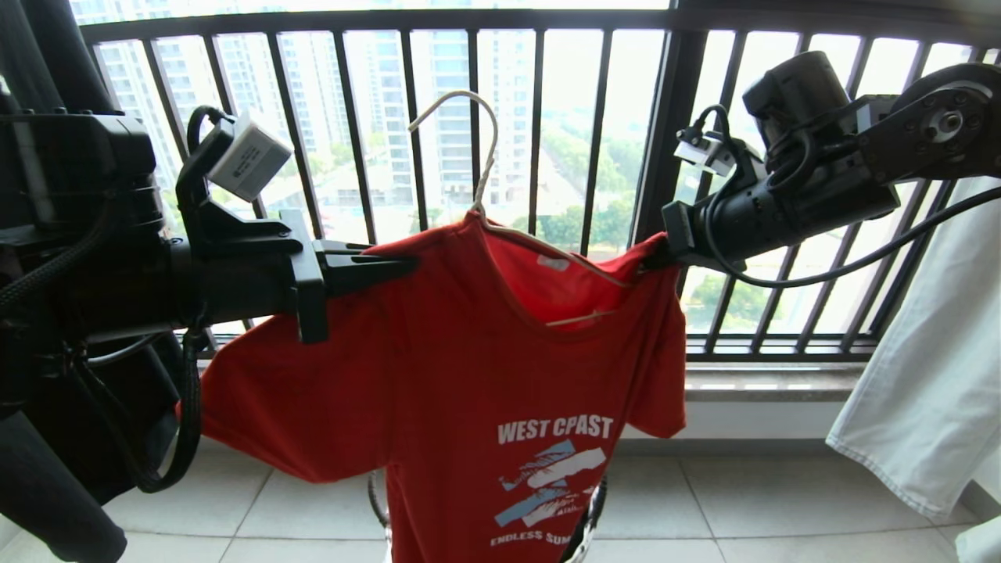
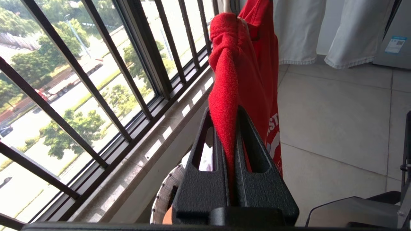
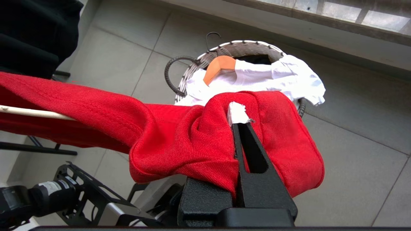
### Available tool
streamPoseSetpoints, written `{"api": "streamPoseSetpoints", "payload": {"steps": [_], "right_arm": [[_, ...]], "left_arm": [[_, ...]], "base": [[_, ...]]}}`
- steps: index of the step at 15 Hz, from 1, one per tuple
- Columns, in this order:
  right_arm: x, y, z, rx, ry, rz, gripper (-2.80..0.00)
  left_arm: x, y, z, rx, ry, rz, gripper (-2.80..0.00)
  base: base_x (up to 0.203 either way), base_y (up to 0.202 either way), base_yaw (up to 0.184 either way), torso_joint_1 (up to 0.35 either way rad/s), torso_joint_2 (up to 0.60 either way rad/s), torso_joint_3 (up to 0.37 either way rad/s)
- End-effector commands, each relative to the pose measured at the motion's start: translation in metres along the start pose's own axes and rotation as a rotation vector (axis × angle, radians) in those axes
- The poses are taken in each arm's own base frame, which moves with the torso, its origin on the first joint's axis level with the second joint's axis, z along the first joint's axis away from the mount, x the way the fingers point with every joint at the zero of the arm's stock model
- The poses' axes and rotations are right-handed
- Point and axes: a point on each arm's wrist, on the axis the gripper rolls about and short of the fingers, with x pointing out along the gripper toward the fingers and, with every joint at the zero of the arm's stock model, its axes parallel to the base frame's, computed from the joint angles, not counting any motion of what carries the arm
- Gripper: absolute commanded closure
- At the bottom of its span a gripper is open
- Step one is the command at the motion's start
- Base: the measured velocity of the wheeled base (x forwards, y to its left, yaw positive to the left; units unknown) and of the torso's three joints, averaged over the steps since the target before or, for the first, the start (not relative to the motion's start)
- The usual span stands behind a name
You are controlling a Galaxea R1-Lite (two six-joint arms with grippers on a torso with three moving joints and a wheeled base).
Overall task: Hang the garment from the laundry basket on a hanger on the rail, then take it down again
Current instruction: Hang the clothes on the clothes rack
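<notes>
I am holding the red T-shirt [image 1: 469, 367] up between both arms, in front of the black railing [image 1: 539, 133]. My left gripper [image 1: 395, 266] is clamped shut on one shoulder of the T-shirt; in the left wrist view its two black fingers [image 2: 253, 160] are pinching a fold of red cloth between them, and the rest of the shirt is hanging away beyond the tips. My right gripper [image 1: 661, 254] is closed on the other shoulder, with the red fabric bunched over and around its fingers [image 3: 253, 166] and a small white scrap showing just past the tips.

The wire hanger [image 1: 469, 156] is sitting inside the neck of the T-shirt, midway between my two grippers, its thin hook rising above the collar and its sloping arm running toward the right gripper. In the right wrist view a pale rod of the hanger is passing through the cloth beside that gripper.

The laundry basket [image 3: 179, 86] is standing on the tiled floor [image 1: 704, 508] beneath the right gripper, with white cloth [image 3: 276, 77] and something orange in it. A pale curtain [image 1: 931, 375] is hanging off to the far side of my right arm.
</notes>
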Motion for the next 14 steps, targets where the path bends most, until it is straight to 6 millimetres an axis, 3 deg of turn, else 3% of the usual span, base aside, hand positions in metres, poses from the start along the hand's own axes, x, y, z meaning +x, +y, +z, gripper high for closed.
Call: {"api": "streamPoseSetpoints", "payload": {"steps": [1,14], "right_arm": [[-0.003,0.006,-0.001,-0.01,-0.001,0.013,0.0],[-0.017,0.046,-0.003,-0.132,-0.064,0.059,0.0]], "left_arm": [[0.002,-0.002,0.0,0.002,-0.003,-0.015,0.0],[0.03,-0.011,-0.014,-0.057,0.03,-0.1,0.0]], "base": [[0.0,0.0,0.0,0.0,0.0,0.0],[0.0,0.0,0.0,0.0,0.0,0.0]]}}
